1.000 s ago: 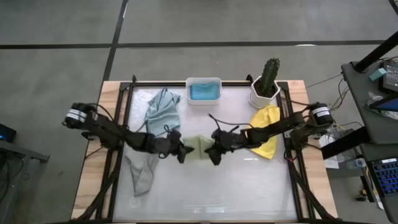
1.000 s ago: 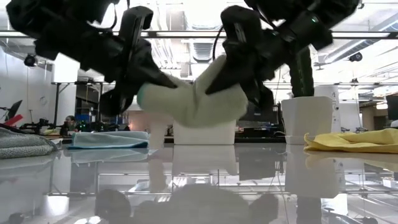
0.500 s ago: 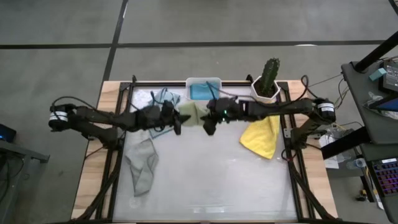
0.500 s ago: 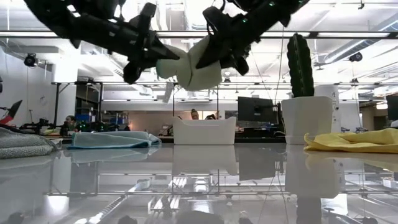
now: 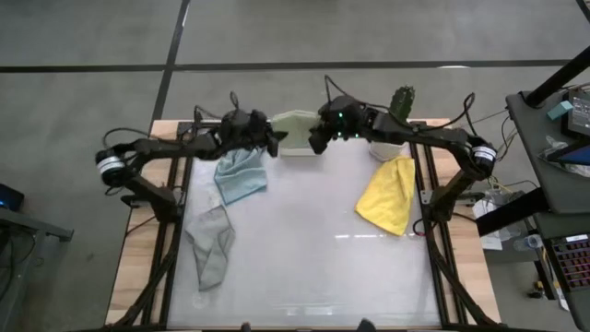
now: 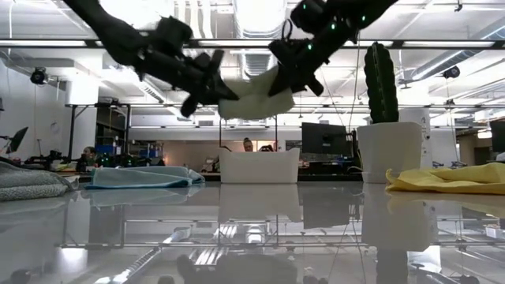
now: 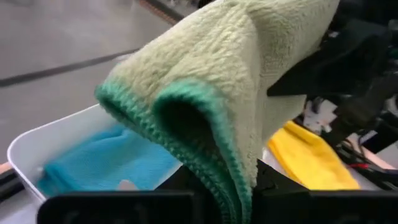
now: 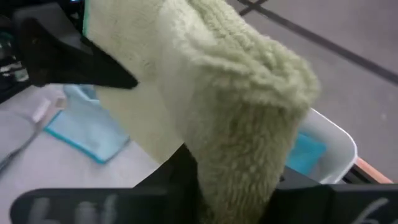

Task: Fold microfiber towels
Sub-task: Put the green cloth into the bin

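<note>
The folded sage green towel (image 5: 293,124) hangs in the air over the white tub (image 5: 288,149) at the table's far edge, held between both grippers. My left gripper (image 5: 273,138) is shut on its left end and my right gripper (image 5: 316,138) on its right end. In the low view the towel (image 6: 254,99) is well above the tub (image 6: 259,166). A bright blue towel (image 7: 106,168) lies inside the tub. The pale blue-grey towel (image 5: 240,175), the grey towel (image 5: 210,249) and the yellow towel (image 5: 387,195) lie on the table. My left gripper pinches the green towel's folded left end (image 7: 239,186) between its two fingers, several layers thick, with the stitched edge looping above them. The fingers come from the table's left, slanting slightly down. The towel is lifted clear. My right gripper pinches the towel's thick folded right end (image 8: 233,180) between its two fingers, several layers together. The fingers come from the table's right, slanting down. The towel bulges over the fingers and is clear of the tub.
A cactus in a white pot (image 5: 395,124) stands right of the tub, close to my right arm. The yellow towel lies near the right edge. A black frame (image 5: 426,194) runs along the table's sides.
Both grippers have carried the folded green towel up from the middle of the table toward the far edge, staying shut on it. It now hangs over the tub. Both wrists have rolled on the way.
</note>
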Controlling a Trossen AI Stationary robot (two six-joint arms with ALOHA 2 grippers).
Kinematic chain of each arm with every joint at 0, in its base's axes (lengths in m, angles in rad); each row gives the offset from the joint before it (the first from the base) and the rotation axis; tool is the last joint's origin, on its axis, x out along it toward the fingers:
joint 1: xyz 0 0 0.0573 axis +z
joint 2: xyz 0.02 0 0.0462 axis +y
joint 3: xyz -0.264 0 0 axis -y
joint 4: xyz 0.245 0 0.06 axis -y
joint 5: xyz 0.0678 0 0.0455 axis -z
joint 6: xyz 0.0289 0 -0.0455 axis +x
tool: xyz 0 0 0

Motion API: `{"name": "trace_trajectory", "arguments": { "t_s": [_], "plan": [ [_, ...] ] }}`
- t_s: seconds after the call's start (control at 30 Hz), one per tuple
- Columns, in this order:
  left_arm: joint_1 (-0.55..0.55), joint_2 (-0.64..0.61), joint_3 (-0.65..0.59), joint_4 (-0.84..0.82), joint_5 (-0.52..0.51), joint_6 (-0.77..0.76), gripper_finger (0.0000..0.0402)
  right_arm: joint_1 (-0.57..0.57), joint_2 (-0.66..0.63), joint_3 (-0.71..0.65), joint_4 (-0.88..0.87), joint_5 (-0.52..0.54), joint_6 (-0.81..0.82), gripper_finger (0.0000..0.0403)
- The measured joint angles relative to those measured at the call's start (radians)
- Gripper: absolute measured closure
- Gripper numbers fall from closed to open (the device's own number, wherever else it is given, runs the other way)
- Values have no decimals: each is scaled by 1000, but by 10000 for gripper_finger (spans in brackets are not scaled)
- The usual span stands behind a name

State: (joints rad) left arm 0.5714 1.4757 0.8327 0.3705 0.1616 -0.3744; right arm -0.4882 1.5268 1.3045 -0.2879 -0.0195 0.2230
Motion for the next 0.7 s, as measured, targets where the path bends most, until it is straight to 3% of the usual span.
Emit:
{"name": "trace_trajectory", "arguments": {
  "t_s": [0.3, 0.43, 0.7],
  "plan": [
    [86, 216, 190, -152, 55, 70, 385, -102, 138, 13, 5, -42, -24, 331],
    [104, 257, 244, -253, 55, 98, 385, -125, 186, 40, 3, -86, -25, 331],
    [103, 290, 264, -263, 54, 93, 383, -128, 229, 50, -13, -111, -10, 331]
  ]
}}
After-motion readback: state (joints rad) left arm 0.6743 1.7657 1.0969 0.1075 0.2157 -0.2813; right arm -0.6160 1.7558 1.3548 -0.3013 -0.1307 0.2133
